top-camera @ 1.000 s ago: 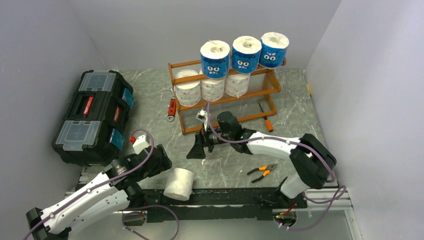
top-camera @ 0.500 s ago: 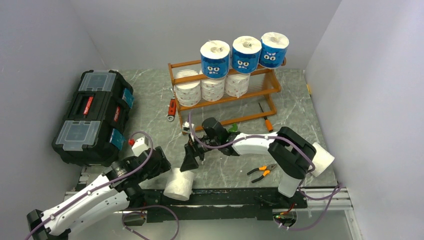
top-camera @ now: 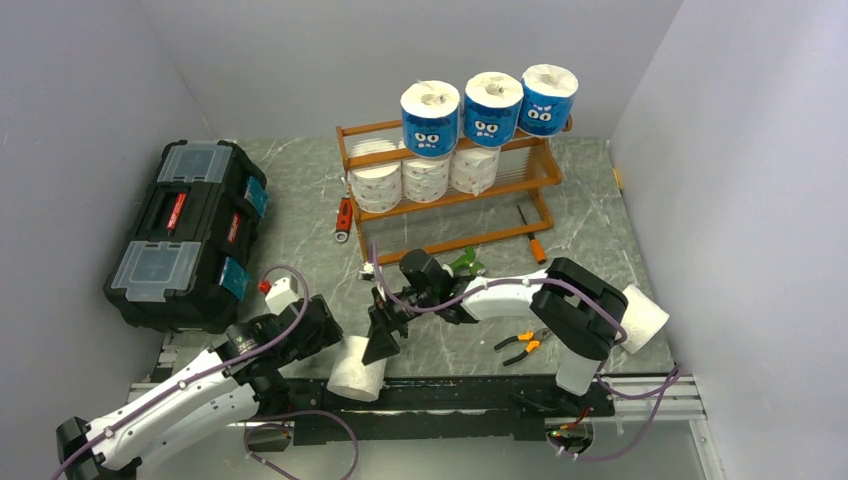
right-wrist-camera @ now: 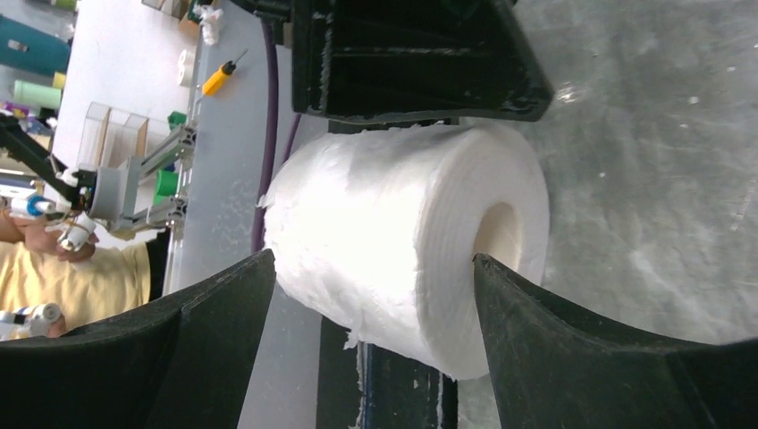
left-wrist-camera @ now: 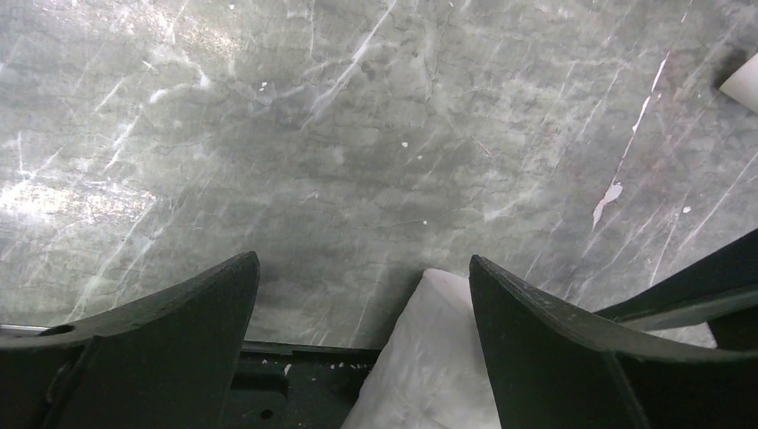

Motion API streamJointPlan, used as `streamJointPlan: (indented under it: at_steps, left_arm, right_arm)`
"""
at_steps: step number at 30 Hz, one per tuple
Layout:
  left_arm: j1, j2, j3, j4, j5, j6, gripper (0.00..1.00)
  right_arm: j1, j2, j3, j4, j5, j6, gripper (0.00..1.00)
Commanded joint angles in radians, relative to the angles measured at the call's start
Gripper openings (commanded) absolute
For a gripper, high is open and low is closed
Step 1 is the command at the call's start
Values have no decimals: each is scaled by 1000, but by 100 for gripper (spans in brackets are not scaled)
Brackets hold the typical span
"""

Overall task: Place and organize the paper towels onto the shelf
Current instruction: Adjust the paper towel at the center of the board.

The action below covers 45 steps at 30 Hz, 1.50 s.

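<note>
Paper towel roll (top-camera: 357, 370) lies at the 6 o'clock edge of the table (top-camera: 600, 210), with the shelf (top-camera: 470, 195) at 12. Right gripper (right-wrist-camera: 371, 268) has swung over from the shelf, jaws wide astride the roll, apparently not touching; left gripper (left-wrist-camera: 362, 268) gapes empty alongside. Pickup looks imminent.

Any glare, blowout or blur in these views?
Top external: even light, sharp, soft shadows. Left wrist: glare patch on the table at left, fingers near black. Right wrist: roll bright, texture still visible on its lit side.

Grey marble table (top-camera: 300, 215), black toolbox (top-camera: 190, 232), wooden shelf (top-camera: 470, 192), pliers (top-camera: 524, 342), screwdriver (top-camera: 530, 236), white roll (top-camera: 355, 371)
</note>
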Motion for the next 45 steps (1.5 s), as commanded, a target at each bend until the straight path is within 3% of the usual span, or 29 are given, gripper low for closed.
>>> streamJointPlan:
  at_steps: [1, 8, 21, 33, 45]
  left_arm:
    - [4, 3, -4, 34, 2, -23, 93]
    - [4, 15, -3, 54, -4, -19, 93]
    - [3, 31, -20, 81, 4, -22, 93]
    - [4, 41, -23, 91, 3, -23, 93]
    - [4, 30, -14, 82, -4, -15, 93]
  right_arm:
    - [28, -22, -10, 89, -36, 13, 82]
    - [29, -6, -27, 162, -95, 48, 76]
    - [27, 69, 2, 206, -174, 74, 77]
    - [24, 74, 1, 224, -193, 81, 47]
    - [8, -11, -48, 254, -159, 107, 35]
